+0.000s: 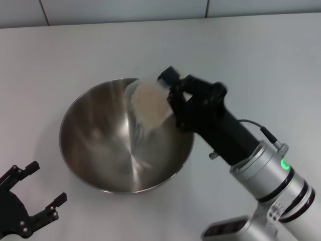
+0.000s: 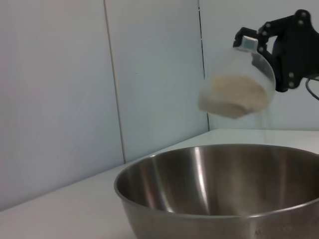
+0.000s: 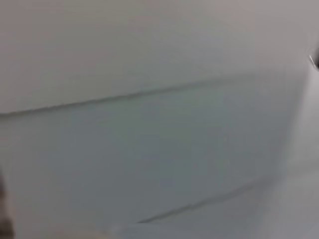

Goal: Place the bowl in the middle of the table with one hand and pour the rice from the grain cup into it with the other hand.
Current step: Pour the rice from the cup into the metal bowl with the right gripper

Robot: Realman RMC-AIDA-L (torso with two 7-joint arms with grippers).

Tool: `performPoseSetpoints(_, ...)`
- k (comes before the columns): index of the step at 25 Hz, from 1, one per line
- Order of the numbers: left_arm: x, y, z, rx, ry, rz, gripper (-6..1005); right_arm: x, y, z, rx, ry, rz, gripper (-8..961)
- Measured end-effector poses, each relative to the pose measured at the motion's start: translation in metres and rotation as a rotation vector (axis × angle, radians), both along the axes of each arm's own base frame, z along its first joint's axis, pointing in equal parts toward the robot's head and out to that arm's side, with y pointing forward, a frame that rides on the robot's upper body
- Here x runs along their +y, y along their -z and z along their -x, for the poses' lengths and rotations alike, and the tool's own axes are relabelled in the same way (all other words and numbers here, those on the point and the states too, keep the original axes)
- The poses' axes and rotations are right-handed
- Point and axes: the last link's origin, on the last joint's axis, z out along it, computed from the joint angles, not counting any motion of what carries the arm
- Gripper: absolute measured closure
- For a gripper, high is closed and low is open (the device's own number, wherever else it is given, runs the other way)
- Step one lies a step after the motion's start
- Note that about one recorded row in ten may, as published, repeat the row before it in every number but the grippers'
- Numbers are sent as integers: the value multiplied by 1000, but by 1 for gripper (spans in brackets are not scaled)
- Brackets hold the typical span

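The steel bowl (image 1: pixel 115 150) stands on the white table (image 1: pixel 60 65), near its middle. My right gripper (image 1: pixel 173 98) is shut on the clear grain cup (image 1: pixel 149 103) and holds it tipped on its side above the bowl's far right rim. The rice (image 1: pixel 148 100) only partly fills the cup. In the left wrist view the cup (image 2: pixel 239 82) with rice (image 2: pixel 232 94) hangs above the bowl (image 2: pixel 219 189), held by the right gripper (image 2: pixel 269 55). My left gripper (image 1: pixel 35 193) is open and empty at the near left, apart from the bowl.
A tiled wall (image 1: pixel 150 9) runs along the table's far edge. The right wrist view shows mostly the wall (image 3: pixel 149 124).
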Motion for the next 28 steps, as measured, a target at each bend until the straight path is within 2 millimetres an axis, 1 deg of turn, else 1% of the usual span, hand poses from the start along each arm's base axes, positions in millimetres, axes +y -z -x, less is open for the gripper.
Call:
performPoseSetpoints(2, 1, 0, 0, 0, 2, 0, 133, -5, 5, 2, -123, -66, -89, 933)
performPoseSetpoints(5, 1, 0, -1, 0, 3, 0, 133, -8, 9, 3, -252, -133, -199, 934)
performPoseSetpoints(11, 2, 0, -1, 1, 5, 0, 133, -6, 21, 3, -562, -254, -434, 934)
performPoseSetpoints(18, 2, 1, -1, 0, 5, 0, 133, -10, 33, 7, -814, -404, -638, 935)
performPoseSetpoints(20, 2, 1, -1, -1, 5, 1, 133, -12, 37, 9, -845, -441, -653, 934)
performPoseSetpoints(25, 2, 2, -2, -1, 8, 8, 133, -13, 37, 7, -845, -432, -643, 935)
performPoseSetpoints(26, 2, 2, -2, -1, 8, 8, 133, -14, 37, 7, -818, -413, -615, 935)
performPoseSetpoints(27, 2, 2, -2, -1, 8, 9, 133, -18, 35, 13, -727, -370, -555, 935)
performPoseSetpoints(28, 2, 2, -2, -1, 9, 9, 133, -18, 35, 13, -727, -370, -555, 935)
